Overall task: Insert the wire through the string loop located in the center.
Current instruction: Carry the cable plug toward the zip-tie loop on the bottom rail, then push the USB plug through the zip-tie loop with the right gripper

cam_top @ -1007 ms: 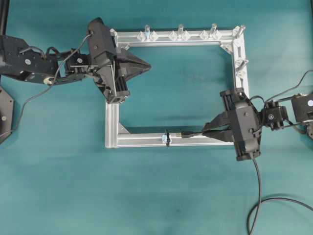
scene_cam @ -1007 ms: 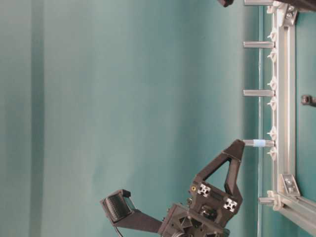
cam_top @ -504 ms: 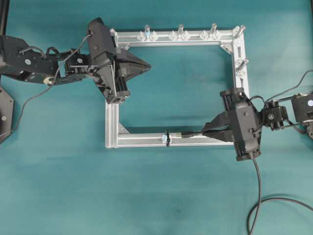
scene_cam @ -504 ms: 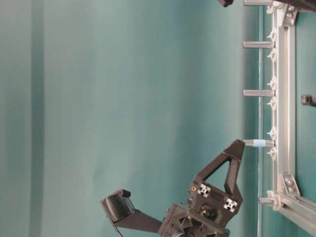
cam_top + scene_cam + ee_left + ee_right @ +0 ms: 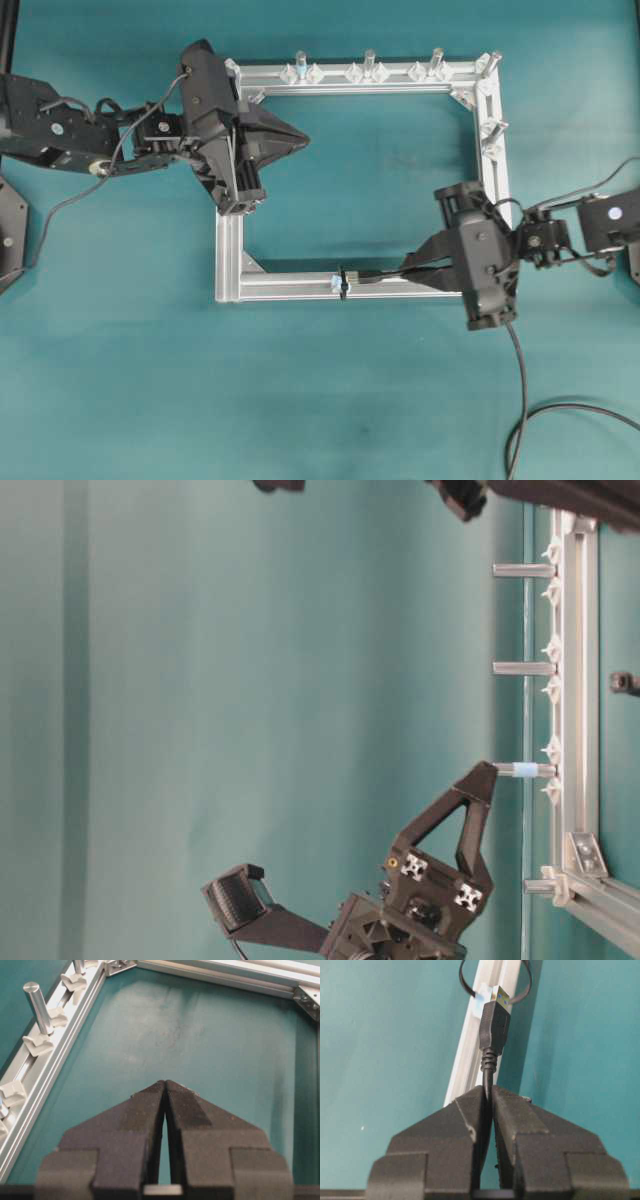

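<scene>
I have the right end effector [image 5: 487, 1092] pinching the wire [image 5: 492, 1025], plug just short of the string loop [image 5: 495, 982] mid-bar; next, push straight through. Left end effector [image 5: 165, 1085] pressed together, idle.

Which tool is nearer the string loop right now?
Right. The right tool, shut on the wire, sits just to the right of the string loop along the bottom bar. The left tool is shut and empty, up near the frame's top-left corner.

A teal table [image 5: 330, 400] carries a silver rectangular frame [image 5: 230, 250]; a black cable [image 5: 525, 420] curls at near right.
</scene>
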{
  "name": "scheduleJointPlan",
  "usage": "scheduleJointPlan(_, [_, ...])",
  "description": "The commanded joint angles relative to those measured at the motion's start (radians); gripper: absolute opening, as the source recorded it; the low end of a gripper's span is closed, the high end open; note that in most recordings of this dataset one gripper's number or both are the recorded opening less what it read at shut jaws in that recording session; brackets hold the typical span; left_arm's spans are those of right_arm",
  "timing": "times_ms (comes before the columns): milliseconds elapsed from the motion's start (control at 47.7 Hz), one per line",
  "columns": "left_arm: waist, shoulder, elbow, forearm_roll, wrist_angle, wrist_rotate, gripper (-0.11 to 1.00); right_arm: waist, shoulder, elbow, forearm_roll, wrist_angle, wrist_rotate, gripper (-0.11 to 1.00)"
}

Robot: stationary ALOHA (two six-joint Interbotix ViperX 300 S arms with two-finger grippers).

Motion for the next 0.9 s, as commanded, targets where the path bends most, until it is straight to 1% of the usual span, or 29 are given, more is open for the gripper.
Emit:
scheduleJointPlan(0, [-0.005,-0.026,-0.008,0.003,-0.005,-0.003,0.0,-0.003,0.011,-0.041,0.002,-0.008,0.002,0.07])
scheduleJointPlan(399, [-0.012,-0.026,-0.008,0.003,0.0,-0.003,0.0,-0.003,0.092,-0.135,0.002,-0.008,0.002,0.07])
scheduleJointPlan(881, [-0.017,-0.026,-0.008,0.003,0.008,-0.002,0.0,-0.003,0.15,-0.204,0.002,-0.009,0.002,0.07])
